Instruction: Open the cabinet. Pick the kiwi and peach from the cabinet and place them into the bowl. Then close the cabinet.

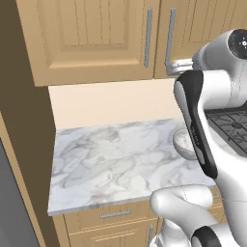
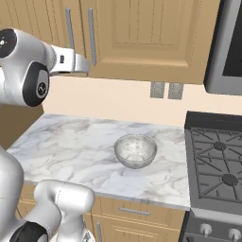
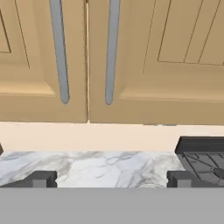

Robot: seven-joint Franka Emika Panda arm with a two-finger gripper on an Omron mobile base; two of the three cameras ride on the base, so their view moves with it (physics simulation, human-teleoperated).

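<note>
With my jaws spread wide facing the shut cabinet (image 3: 131, 65), I'd grip a rigid, slick bar handle (image 3: 111, 52) near its lower end

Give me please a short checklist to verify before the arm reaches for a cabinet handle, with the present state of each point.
1. Cabinet doors both shut, nothing opened yet: ok.
2. Gripper open, holding nothing: ok.
3. Both bar handles in front of the hand, reachable side by side: ok.
4. Bowl upright on the counter, empty: ok.
5. Kiwi and peach inside the cabinet: cannot tell, doors hide them.
6. Gripper touching a handle: not ok, it is apart from them.
</note>
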